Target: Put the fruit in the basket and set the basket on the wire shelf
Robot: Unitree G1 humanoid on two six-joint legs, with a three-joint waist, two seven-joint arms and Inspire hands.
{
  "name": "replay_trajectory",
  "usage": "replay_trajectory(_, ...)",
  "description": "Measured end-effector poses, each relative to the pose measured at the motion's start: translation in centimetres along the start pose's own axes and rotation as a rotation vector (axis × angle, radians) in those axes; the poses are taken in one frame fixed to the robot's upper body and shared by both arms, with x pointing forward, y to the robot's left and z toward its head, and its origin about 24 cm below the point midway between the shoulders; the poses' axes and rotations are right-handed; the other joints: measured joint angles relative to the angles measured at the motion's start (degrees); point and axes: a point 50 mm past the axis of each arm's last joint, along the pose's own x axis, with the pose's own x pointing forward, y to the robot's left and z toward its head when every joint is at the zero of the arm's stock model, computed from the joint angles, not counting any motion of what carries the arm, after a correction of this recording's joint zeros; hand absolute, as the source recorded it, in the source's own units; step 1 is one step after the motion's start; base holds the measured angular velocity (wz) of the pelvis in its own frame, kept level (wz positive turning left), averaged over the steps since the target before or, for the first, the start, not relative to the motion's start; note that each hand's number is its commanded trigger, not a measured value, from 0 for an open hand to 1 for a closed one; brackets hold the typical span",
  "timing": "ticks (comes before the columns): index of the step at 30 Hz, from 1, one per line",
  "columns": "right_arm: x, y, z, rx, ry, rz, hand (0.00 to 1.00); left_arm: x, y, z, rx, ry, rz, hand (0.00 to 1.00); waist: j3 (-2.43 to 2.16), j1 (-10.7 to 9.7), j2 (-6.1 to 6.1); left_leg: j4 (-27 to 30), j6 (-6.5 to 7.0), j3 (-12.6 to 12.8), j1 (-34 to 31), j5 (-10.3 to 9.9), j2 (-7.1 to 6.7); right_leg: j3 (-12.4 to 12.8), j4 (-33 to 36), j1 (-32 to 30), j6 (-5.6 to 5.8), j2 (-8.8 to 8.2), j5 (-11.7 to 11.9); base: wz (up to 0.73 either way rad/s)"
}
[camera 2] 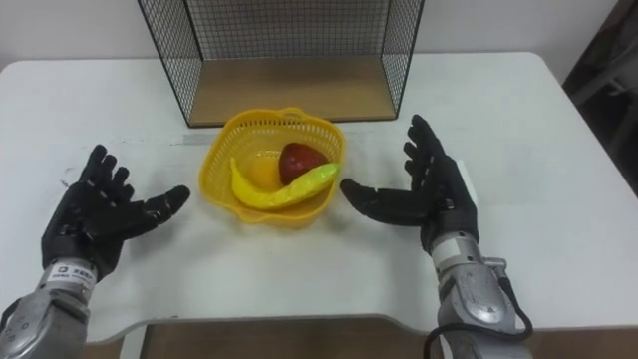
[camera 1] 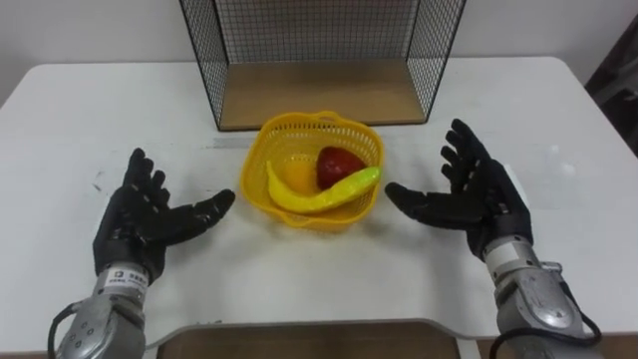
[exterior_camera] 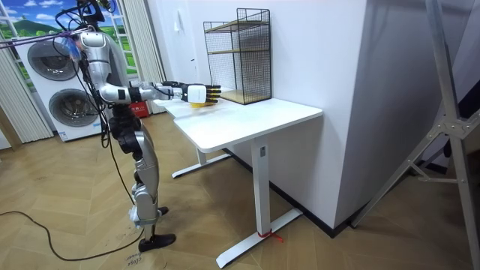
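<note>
On the white worktop (camera 1: 80, 110), the yellow basket (camera 1: 311, 170) holding a banana (camera 1: 319, 192), an apple (camera 1: 339, 165) and an orange (camera 1: 297, 172) sits before the wire shelf (camera 1: 319, 60), between the open left hand (camera 1: 145, 221) and open right hand (camera 1: 477, 194), neither touching it.

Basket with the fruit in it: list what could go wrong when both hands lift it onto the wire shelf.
1. The banana lies across the basket with its tip up at the rim; a tilt could spill it.
2. The left hand and right hand are open and apart from the basket; a lift between flat palms may slip.
3. The wire shelf has mesh side walls; hands flanking the basket might catch on them.
</note>
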Motion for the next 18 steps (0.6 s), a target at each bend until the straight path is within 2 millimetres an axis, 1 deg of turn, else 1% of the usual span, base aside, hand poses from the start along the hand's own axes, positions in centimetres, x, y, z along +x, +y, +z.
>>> replay_trajectory(5, 0.1, 0.4, -0.1, 0.006, 0.001, 0.011, 0.0, 0.1, -0.7, -0.3, 0.008, 0.007, -0.041, 0.0, 0.02, 0.0, 0.34, 0.0, 0.0, 0.1, 0.0, 0.0, 0.03, 0.0, 0.0, 0.0, 0.0, 0.0, 0.0, 0.0)
replay_trajectory(7, 0.2, 0.5, 0.1, 0.008, -0.005, 0.013, 0.0, 0.2, -1.1, -0.2, 0.012, 0.006, -0.058, 0.0, 0.14, 0.0, 0.73, 0.0, 0.0, 0.2, 0.0, 0.0, 0.03, 0.0, 0.0, -0.1, 0.0, -0.01, 0.0, 0.0)
replay_trajectory(12, 0.4, 0.7, 0.2, 0.033, -0.011, 0.02, 0.0, 0.7, -1.2, -0.2, 0.06, 0.006, -0.073, 0.0, 0.13, 0.2, 1.15, 0.0, -0.01, 0.8, 0.1, 0.0, 0.11, 0.2, 0.0, 0.0, 0.0, 0.0, 0.0, -0.01)
replay_trajectory(15, 0.5, 0.7, -0.3, 0.055, 0.009, 0.02, 0.0, 0.7, -1.0, -0.7, 0.086, 0.028, -0.067, 0.0, 0.13, 0.1, 1.15, 0.0, -0.01, 1.4, 0.1, 0.0, 0.15, 0.5, 0.0, -0.1, -0.02, 0.0, 0.0, -0.04)
replay_trajectory(18, 0.6, 0.7, -0.7, 0.054, 0.03, 0.018, 0.0, 0.7, -1.0, -0.8, 0.105, 0.034, -0.066, 0.0, 0.13, 0.1, 1.15, 0.0, -0.01, 1.6, 0.2, 0.0, 0.15, 0.8, 0.0, -0.1, -0.02, 0.01, 0.0, -0.01)
